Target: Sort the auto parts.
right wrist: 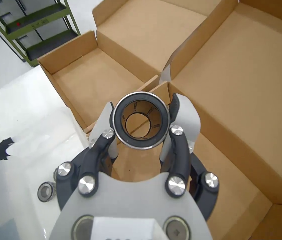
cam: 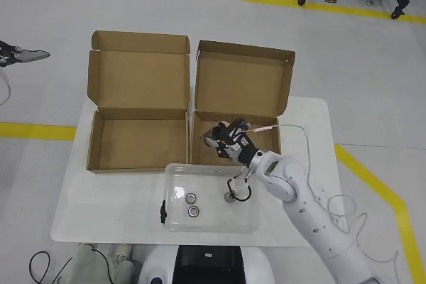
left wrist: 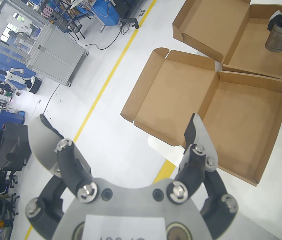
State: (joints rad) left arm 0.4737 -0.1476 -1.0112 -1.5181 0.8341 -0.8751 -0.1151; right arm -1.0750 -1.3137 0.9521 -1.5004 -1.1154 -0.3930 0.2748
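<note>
from the top view, your right gripper (cam: pixel 226 135) hangs over the right brown cardboard box (cam: pixel 266 140), past the clear plastic tray (cam: pixel 220 216). left wrist view: the left gripper (left wrist: pixel 117 123) gapes wide, empty. right wrist view: the jaws clamp a grey steel sleeve (right wrist: pixel 156 139), black-rimmed and hollow. this looks like the placing step, so lower it, then release.

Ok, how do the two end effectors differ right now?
The right end effector is shut on a metal sleeve; the left end effector is open and empty. The right one hangs over an open cardboard box on the table; the left one is off past the table, above the floor. Both share the same two-finger build.
</note>
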